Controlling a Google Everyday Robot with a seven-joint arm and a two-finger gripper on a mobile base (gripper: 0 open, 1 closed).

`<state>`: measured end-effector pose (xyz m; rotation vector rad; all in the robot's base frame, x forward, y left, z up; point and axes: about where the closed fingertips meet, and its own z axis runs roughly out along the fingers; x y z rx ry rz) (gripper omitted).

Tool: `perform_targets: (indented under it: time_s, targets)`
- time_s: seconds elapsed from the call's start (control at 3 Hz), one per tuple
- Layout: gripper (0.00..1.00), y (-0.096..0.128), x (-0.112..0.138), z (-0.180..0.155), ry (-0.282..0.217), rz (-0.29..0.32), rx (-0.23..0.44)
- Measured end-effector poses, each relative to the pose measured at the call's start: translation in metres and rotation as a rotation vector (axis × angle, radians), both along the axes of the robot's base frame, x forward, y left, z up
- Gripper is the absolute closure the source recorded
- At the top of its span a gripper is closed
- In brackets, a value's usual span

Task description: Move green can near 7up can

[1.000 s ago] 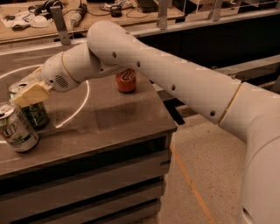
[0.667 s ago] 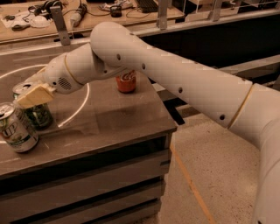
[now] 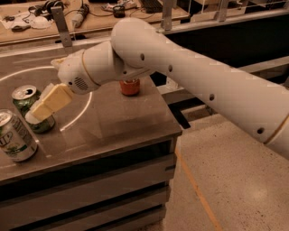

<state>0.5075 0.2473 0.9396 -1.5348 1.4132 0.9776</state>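
The green can (image 3: 28, 104) stands upright on the dark table (image 3: 113, 122) at the left, its silver top showing. The 7up can (image 3: 13, 136), silver-white with green lettering, stands just in front and to the left of it, close by. My gripper (image 3: 44, 107), pale yellow at the end of the white arm, sits against the right side of the green can and covers part of it. The far side of the green can is hidden.
A red Coca-Cola can (image 3: 129, 87) stands further back on the table, partly behind the arm. A white circular line (image 3: 79, 116) is marked on the tabletop. The table's right edge drops to the floor. A cluttered bench (image 3: 90, 13) runs behind.
My gripper has shifted slightly right beside the green can. The green can and 7up can have shifted slightly; the red can has stayed in place.
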Motion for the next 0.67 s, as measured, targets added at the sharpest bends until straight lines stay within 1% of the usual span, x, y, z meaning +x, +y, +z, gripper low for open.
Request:
perform_targets:
  time_s: [0.33, 0.67]
  targets:
    - [0.00, -0.0184, -0.0003, 0.0099, -0.020, -0.024, 0.036]
    - [0.00, -0.0225, 0.0003, 0.0113, -0.025, -0.029, 0.040]
